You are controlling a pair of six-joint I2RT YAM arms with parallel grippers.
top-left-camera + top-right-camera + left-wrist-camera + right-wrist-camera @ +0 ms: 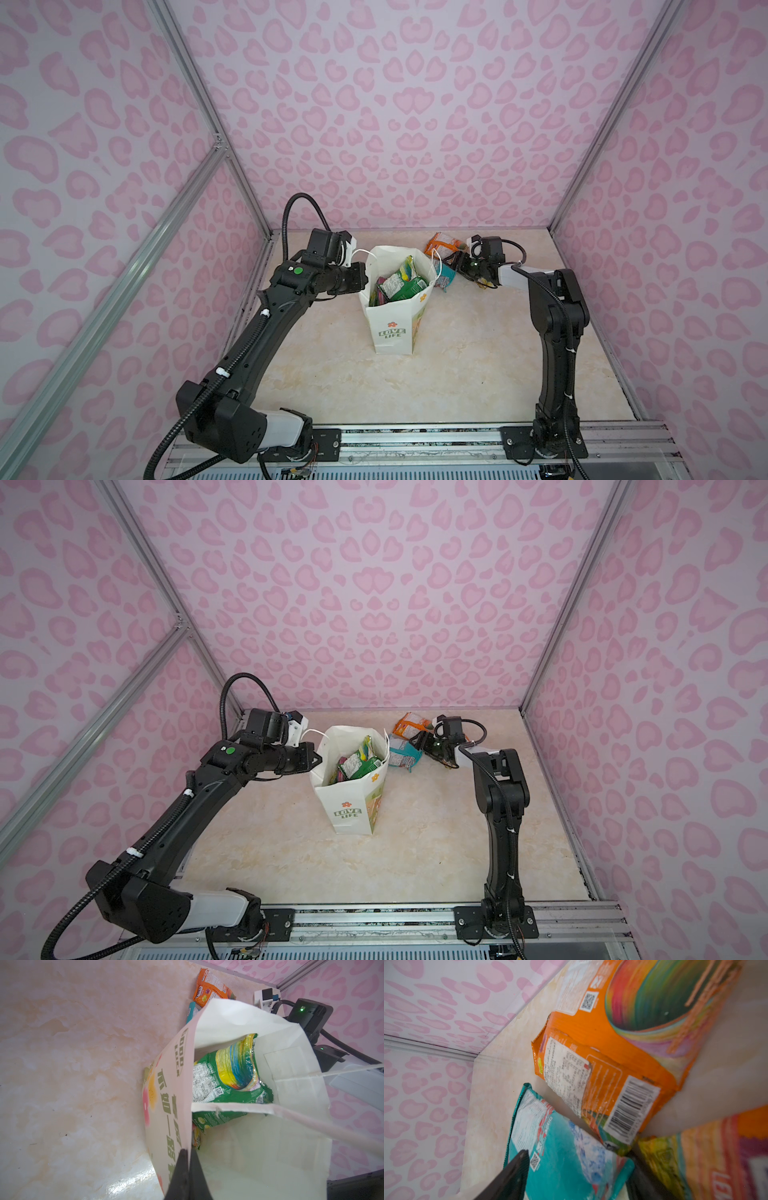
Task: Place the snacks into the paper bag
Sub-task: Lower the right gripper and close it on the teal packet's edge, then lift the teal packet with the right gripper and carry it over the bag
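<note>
Paper bag point(392, 316): "LOVE LIFE", side "GOOD LUCK"; orange packet point(209, 989): "FOX'S".

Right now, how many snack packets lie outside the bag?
3: orange plastic packet rearmost, teal packet beside the white paper bag, yellow-orange packet by the right hand; more may hide.

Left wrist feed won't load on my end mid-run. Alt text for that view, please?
The left gripper, shut, pinches the rim of the white paper bag, whose mouth gapes open with a green snack packet standing inside. Beyond the bag, an orange packet and a teal packet lie on the marble-look table.
</note>
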